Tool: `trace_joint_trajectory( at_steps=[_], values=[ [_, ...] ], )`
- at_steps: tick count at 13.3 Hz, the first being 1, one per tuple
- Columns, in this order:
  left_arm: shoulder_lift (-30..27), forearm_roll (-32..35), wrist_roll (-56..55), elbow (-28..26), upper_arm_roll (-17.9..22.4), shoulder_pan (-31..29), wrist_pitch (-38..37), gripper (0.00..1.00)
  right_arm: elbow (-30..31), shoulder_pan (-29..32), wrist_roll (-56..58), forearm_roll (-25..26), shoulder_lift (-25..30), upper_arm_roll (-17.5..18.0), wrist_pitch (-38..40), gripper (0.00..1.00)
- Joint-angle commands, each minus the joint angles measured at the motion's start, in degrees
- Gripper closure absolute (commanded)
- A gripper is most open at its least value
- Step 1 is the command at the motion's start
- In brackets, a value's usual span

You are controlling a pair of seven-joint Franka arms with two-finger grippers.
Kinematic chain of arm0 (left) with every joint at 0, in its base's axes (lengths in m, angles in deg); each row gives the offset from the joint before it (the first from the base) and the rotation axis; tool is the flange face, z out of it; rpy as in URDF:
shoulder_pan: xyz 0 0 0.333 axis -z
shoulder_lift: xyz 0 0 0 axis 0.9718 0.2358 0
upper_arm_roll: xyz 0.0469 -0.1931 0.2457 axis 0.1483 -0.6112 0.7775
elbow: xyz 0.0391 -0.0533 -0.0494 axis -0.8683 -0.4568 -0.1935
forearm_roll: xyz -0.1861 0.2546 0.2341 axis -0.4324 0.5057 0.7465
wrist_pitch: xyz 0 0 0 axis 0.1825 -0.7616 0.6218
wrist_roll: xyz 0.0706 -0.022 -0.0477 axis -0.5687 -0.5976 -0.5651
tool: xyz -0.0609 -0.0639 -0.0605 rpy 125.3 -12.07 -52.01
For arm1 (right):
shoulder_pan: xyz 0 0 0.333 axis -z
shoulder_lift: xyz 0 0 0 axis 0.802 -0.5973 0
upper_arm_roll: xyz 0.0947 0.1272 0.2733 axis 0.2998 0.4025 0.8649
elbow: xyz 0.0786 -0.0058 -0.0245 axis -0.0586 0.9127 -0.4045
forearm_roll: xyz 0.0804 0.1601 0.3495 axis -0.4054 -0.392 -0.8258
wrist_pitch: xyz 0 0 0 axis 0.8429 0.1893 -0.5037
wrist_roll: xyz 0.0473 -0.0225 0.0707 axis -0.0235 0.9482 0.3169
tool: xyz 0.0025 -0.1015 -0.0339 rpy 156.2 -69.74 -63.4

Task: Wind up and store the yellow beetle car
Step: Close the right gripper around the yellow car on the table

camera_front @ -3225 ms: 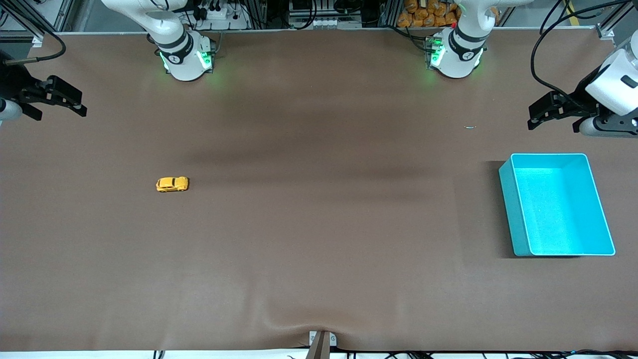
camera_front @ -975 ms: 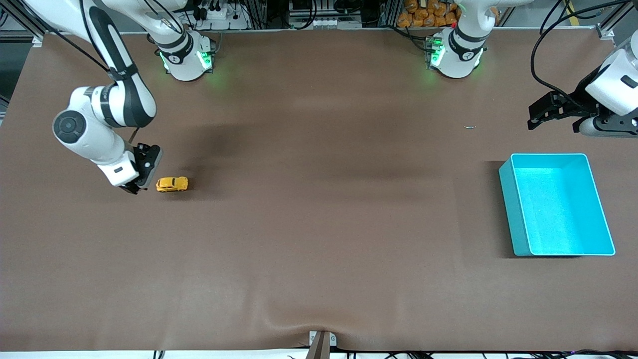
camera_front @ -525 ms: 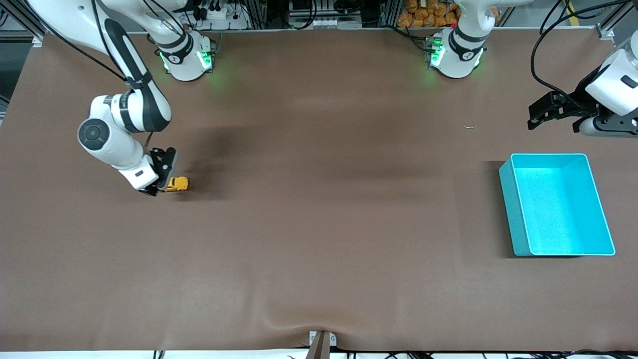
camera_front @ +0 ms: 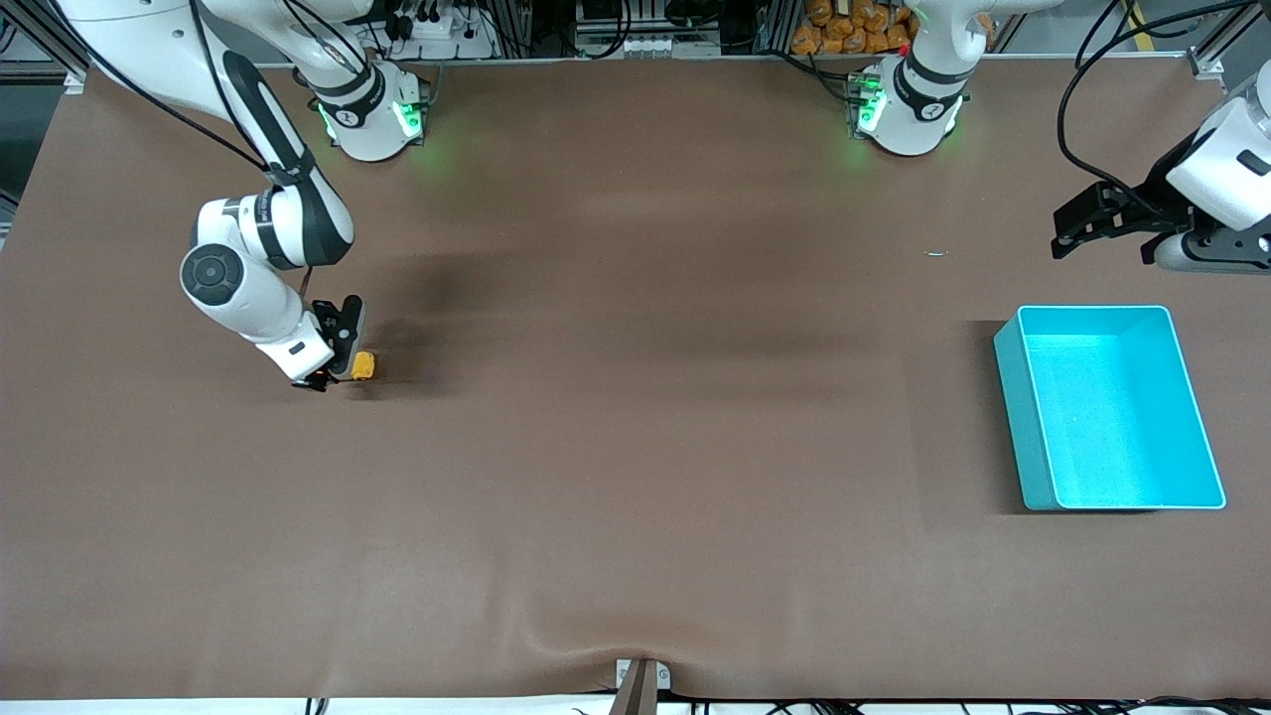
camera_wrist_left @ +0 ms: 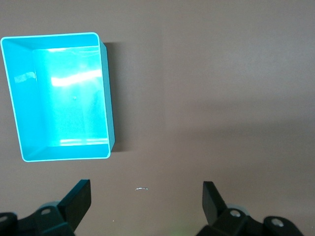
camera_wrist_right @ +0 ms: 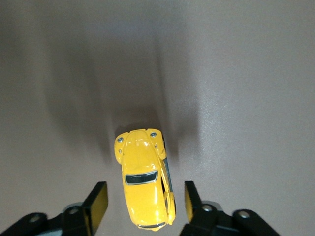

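The yellow beetle car [camera_front: 362,366] sits on the brown table toward the right arm's end, partly covered by my right gripper [camera_front: 336,369]. In the right wrist view the car [camera_wrist_right: 144,181] lies between the open fingers [camera_wrist_right: 97,204], with a gap on each side; my right gripper [camera_wrist_right: 144,202] straddles its rear half. The turquoise bin [camera_front: 1108,407] stands empty toward the left arm's end; it also shows in the left wrist view [camera_wrist_left: 59,96]. My left gripper [camera_front: 1092,223] is open and empty, waiting in the air beside the bin, over bare table [camera_wrist_left: 145,200].
A small pale scrap [camera_front: 936,253] lies on the table between the left arm's base and the bin. The two arm bases [camera_front: 372,114] stand along the table's back edge. A small metal bracket stands at the front edge.
My right arm has swung in from the table's end and come down over the car, so its open fingers now straddle it. The car, the bin and the left arm have not moved.
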Motion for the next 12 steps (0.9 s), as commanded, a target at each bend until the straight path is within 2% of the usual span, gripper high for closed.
trace_joint_trajectory(
  at_steps=[1, 6, 10, 12],
  values=[
    [-0.06, -0.79, 1.14, 0.37, -0.08, -0.37, -0.31, 0.0, 0.03, 0.93, 0.2, 1.78, -0.92, 0.22, -0.98, 0.31],
    [0.03, -0.79, 1.14, 0.37, -0.08, -0.37, -0.31, 0.0, 0.73, 2.07, 0.2, 2.74, -2.07, 0.22, -3.17, 0.31],
    [0.03, -0.79, 1.14, 0.28, 0.01, -0.46, -0.31, 0.0, 0.82, 1.99, 0.29, 3.09, -2.33, 0.22, -3.52, 0.43],
    [0.03, -0.79, 1.14, 0.28, 0.01, -0.46, -0.31, 0.0, 0.91, 2.07, 0.38, 3.62, -2.77, 0.22, -4.14, 0.54]
  ],
)
